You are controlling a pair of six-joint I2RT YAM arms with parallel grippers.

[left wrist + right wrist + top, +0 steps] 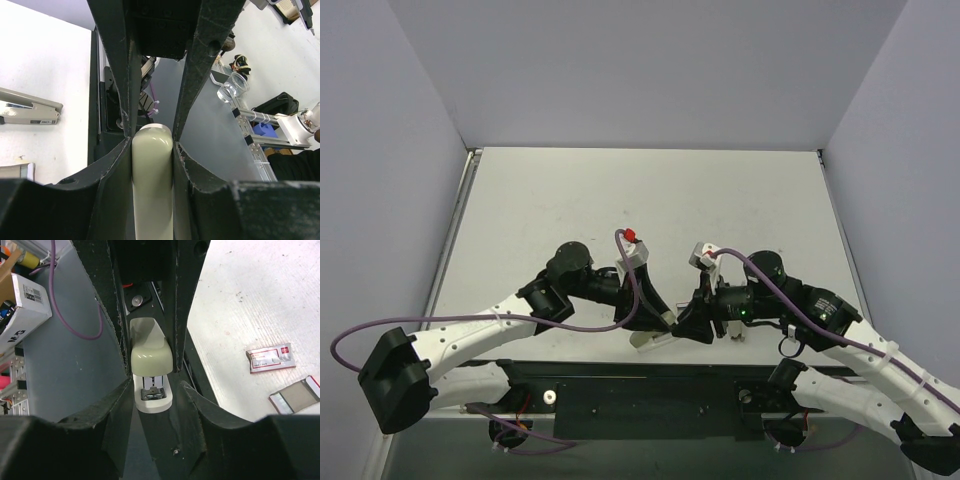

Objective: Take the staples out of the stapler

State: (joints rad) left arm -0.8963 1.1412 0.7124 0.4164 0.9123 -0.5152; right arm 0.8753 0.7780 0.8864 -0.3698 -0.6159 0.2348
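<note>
The stapler (pixel 151 354) has a cream-olive rounded top cover, a cream base and a silvery anvil plate at its nose. In the right wrist view its nose points at the camera, and my right gripper (pixel 150 357) is shut on its sides. In the left wrist view it shows only as a rounded olive bar (pixel 152 175), and my left gripper (pixel 152 137) is shut on it. In the top view the two grippers, left (pixel 656 322) and right (pixel 688 322), face each other at the table's near edge. The stapler between them is mostly hidden.
A grey hinged metal piece (pixel 27 111) lies on the white table. The stapler's pale base shows under the grippers. A small red-and-white box (pixel 270 359) and a grey strip (pixel 295 394) lie on the table. The black front rail (pixel 640 395) runs close below.
</note>
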